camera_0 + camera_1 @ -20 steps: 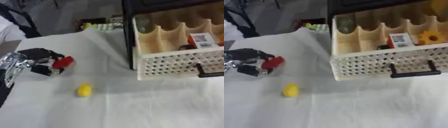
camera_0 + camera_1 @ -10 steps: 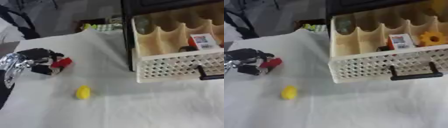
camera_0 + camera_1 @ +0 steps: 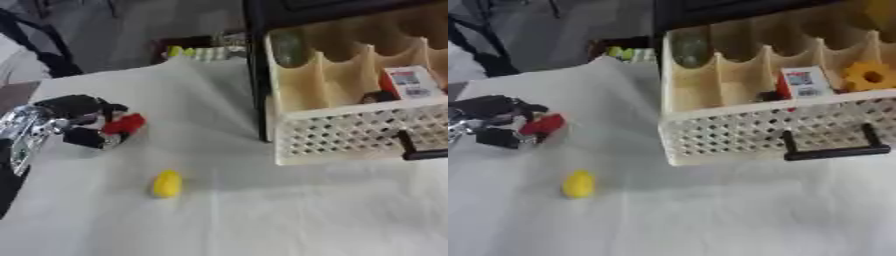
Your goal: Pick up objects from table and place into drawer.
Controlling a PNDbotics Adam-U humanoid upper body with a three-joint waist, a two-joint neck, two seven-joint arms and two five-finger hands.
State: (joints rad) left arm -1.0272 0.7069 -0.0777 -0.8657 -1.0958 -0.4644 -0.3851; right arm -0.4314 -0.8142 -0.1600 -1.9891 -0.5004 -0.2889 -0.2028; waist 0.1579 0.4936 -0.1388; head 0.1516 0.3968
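My left hand (image 3: 79, 117) is at the left of the table with its fingers curled round a small red object (image 3: 123, 124). A small yellow egg-shaped object (image 3: 167, 183) lies on the white cloth below and to the right of that hand. At the right, the cream drawer (image 3: 745, 137) with perforated front and black handle (image 3: 833, 150) stands pulled out of a black cabinet (image 3: 255, 60). Its compartments hold a red-and-white box (image 3: 800, 82), an orange gear-shaped piece (image 3: 868, 76) and a greenish round thing (image 3: 688, 48). My right hand is out of sight.
The white cloth (image 3: 262, 210) covers the table and has a fold near the cabinet. Green and yellow items (image 3: 197, 51) lie beyond the table's far edge. A dark strap (image 3: 39, 45) hangs at the far left.
The whole picture has shifted slightly, so the camera has moved. My left hand keeps hold of the red object at about the same place. The yellow object has not moved.
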